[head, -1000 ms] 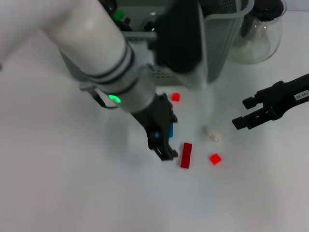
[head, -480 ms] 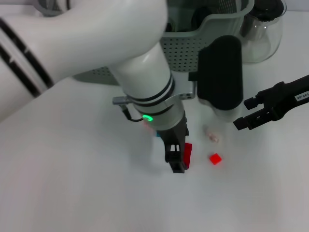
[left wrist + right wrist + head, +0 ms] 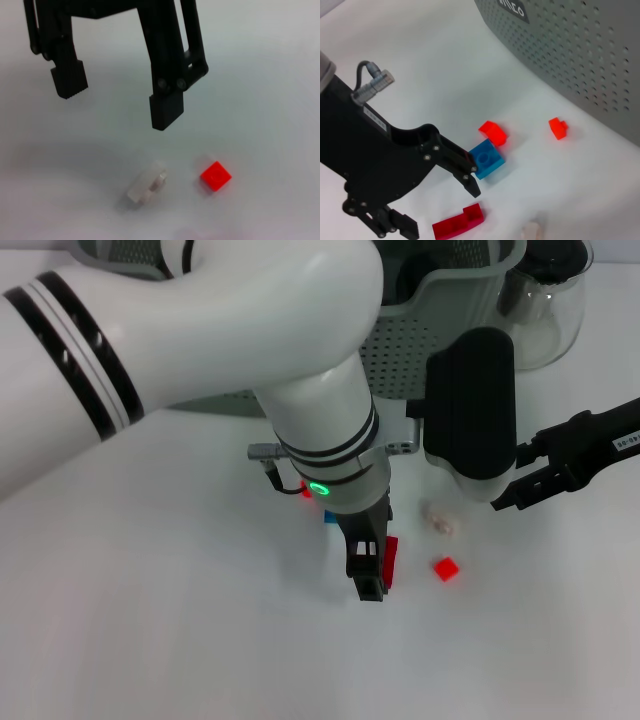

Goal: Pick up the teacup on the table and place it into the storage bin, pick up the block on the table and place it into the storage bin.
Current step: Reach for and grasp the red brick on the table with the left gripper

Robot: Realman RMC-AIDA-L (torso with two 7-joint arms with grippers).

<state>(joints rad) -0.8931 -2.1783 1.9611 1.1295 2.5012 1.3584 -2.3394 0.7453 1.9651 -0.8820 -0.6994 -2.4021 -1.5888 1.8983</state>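
My left gripper (image 3: pixel 368 565) points down at the table, open, with the long red block (image 3: pixel 390 558) against its right finger. In the right wrist view the left gripper (image 3: pixel 437 210) has its fingers spread beside the long red block (image 3: pixel 457 223). A blue block (image 3: pixel 487 157) lies just behind it. My right gripper (image 3: pixel 518 478) hovers open at the right, near a clear block (image 3: pixel 438 520) and a small red block (image 3: pixel 446 568). The left wrist view shows the right gripper (image 3: pixel 118 97) above both. The storage bin (image 3: pixel 400 350) stands behind. No teacup is visible.
A clear glass teapot (image 3: pixel 545 310) stands at the back right beside the bin. Two more small red blocks (image 3: pixel 493 132) (image 3: pixel 558 127) lie on the white table in front of the bin wall (image 3: pixel 580 55). My left forearm covers much of the head view.
My left arm has swung to the right, carrying its gripper from over the blue block to the long red block. The right gripper has barely moved.
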